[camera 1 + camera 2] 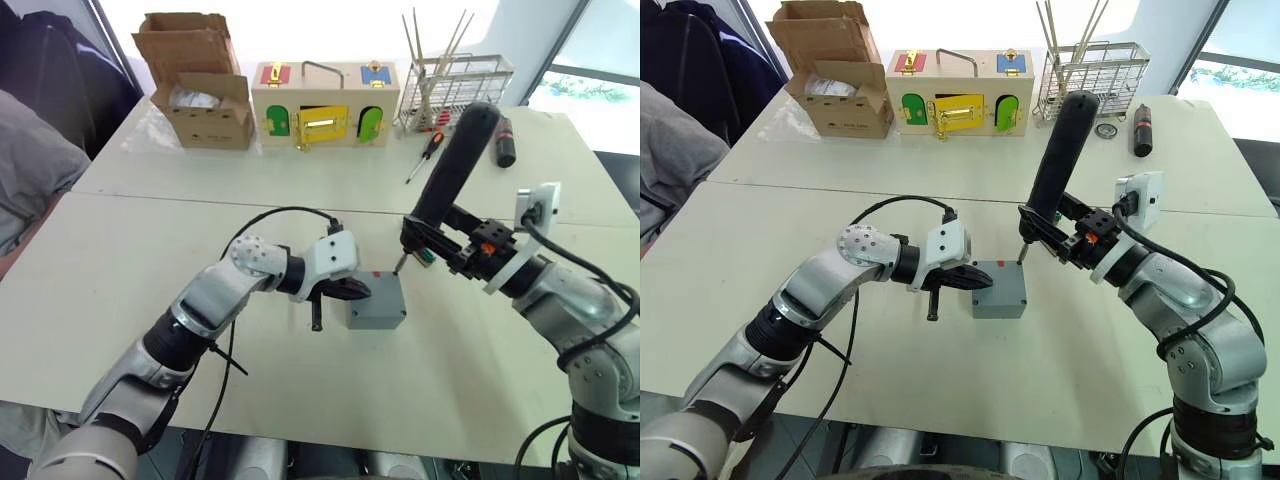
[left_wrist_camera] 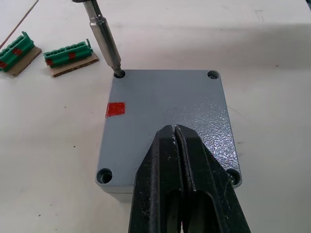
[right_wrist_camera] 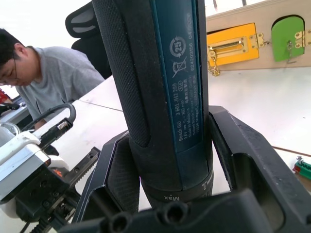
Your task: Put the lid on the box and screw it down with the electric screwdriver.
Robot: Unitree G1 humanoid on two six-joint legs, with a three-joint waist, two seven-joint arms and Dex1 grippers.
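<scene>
Lid (image 2: pixel 165 111) sits on the box (image 1: pixel 378 312), flush all round as far as I can see; that step reads as done. The pair rests on the near table (image 1: pixel 150 240), about centre, between my two arms.

My left gripper (image 2: pixel 177 133): jaws pressed together, nothing between them, tips bearing down on the left part of the lid top. I judge this a hold-down, steadying the box against twist.

My right gripper (image 3: pixel 167 160): clenched round the electric screwdriver (image 1: pixel 455 165), fingers on either side of its lower barrel. The tool stands steeply, its top leaning away to the far right. Its metal bit (image 2: pixel 104 39) drops into the far-right corner screw hole (image 2: pixel 119 74), just beyond the red mark (image 2: pixel 115 109) on the lid.

Progress: screwing is under way at the first corner I can vouch for. The other three corner holes look dark and recessed; I cannot tell whether screws are seated in them. I judge at least this corner is still to be finished, then the rest checked or driven.

Nearby: two green connector strips (image 2: pixel 68 51) on the table just beyond the box. Far table holds a cardboard carton (image 1: pixel 200 85), wooden box with coloured doors (image 1: pixel 325 105), wire rack (image 1: pixel 455 90), hand screwdriver (image 1: pixel 425 155). A person sits at far left.
</scene>
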